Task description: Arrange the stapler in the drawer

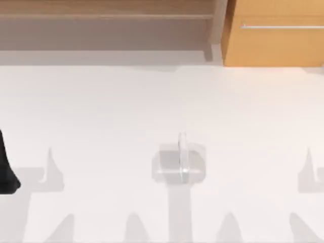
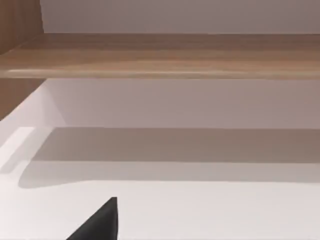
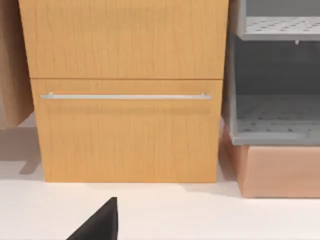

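White table (image 1: 101, 101) is seen under everything, and the stapler (image 1: 182, 157) is lying on it, well in front of the drawer (image 1: 276, 45) and a little to the drawer's left. The stapler's long side is pointed toward the back, where the drawer stands. It is touched by nothing.

The drawer is shut, and its silver handle (image 3: 125, 96) is stretched flat across the orange wood front. An open brown shelf (image 1: 101, 25) is placed just to the left of the drawer, and a grey rack (image 3: 275, 75) on a tan box is seen on the drawer's other side.

A dark bit of the left arm (image 1: 6, 167) is seen far to the left of the stapler. The right wrist view is pointed straight at the drawer. Whether either arm's jaws are apart or together cannot be told.

Which arm is nearer the stapler cannot be told. Much free table is left around it, so a grab from above should be easy. The drawer will likely need to be pulled out first.
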Action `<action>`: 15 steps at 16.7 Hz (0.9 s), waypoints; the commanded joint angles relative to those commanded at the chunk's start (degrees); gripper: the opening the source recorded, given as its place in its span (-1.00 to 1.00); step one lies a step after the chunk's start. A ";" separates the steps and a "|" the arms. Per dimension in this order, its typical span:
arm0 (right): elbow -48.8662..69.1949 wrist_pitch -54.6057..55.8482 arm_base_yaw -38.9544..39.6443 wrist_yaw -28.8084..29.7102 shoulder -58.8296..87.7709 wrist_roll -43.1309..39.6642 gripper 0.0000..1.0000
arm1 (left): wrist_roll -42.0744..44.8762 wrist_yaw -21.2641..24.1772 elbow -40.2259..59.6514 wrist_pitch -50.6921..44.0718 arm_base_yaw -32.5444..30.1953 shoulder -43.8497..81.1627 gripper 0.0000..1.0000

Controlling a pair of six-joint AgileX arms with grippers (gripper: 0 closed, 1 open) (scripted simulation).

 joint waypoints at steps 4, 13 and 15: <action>0.83 1.09 0.12 0.10 1.71 -1.35 1.00 | 0.00 0.00 0.00 0.00 0.00 0.00 1.00; 15.65 20.74 2.33 2.17 34.36 -26.53 1.00 | 0.00 0.00 0.00 0.00 0.00 0.00 1.00; 20.42 27.12 3.13 2.98 45.27 -34.60 1.00 | 0.00 0.00 0.00 0.00 0.00 0.00 1.00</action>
